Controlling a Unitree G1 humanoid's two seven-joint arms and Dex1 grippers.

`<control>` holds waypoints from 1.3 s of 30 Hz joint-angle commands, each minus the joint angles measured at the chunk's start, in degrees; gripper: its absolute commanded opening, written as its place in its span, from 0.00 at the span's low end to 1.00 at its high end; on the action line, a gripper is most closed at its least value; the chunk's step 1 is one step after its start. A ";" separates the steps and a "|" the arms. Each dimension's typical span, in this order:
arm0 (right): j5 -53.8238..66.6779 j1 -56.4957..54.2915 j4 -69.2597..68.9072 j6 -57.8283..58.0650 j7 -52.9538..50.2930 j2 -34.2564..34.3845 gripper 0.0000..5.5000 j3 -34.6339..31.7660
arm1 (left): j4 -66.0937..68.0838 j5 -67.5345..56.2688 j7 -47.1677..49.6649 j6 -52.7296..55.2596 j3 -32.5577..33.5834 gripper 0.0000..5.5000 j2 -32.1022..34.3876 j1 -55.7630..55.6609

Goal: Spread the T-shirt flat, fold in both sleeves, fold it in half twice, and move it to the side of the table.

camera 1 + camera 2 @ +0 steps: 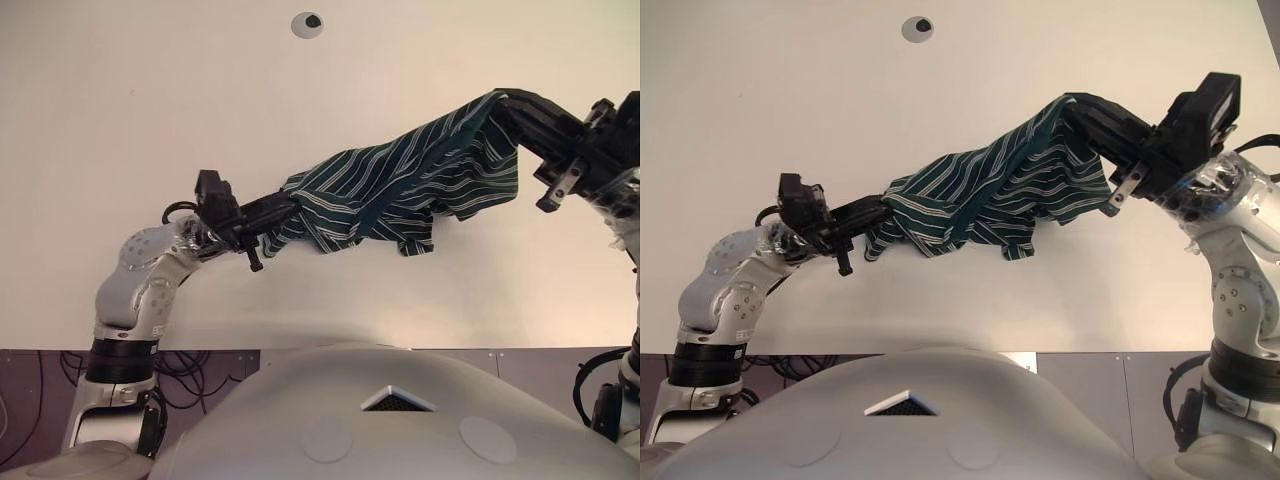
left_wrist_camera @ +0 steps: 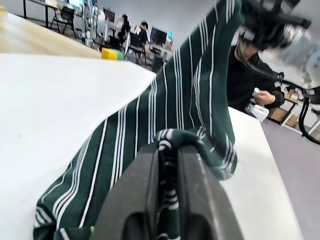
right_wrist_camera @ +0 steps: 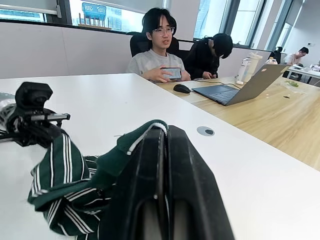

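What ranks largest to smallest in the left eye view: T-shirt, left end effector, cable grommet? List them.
1. T-shirt
2. left end effector
3. cable grommet
The first two hang nearer the camera than the grommet, enlarging them.

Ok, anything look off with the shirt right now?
The T-shirt is bunched and twisted, slung over the table between the left pincer and the higher right pincer, both shut on it. No tear shows.
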 commanded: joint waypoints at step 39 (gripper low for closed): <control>0.50 0.52 1.22 -1.97 1.82 0.66 0.00 -0.59 | 4.46 47.52 8.23 -47.68 -20.85 0.59 -1.94 7.55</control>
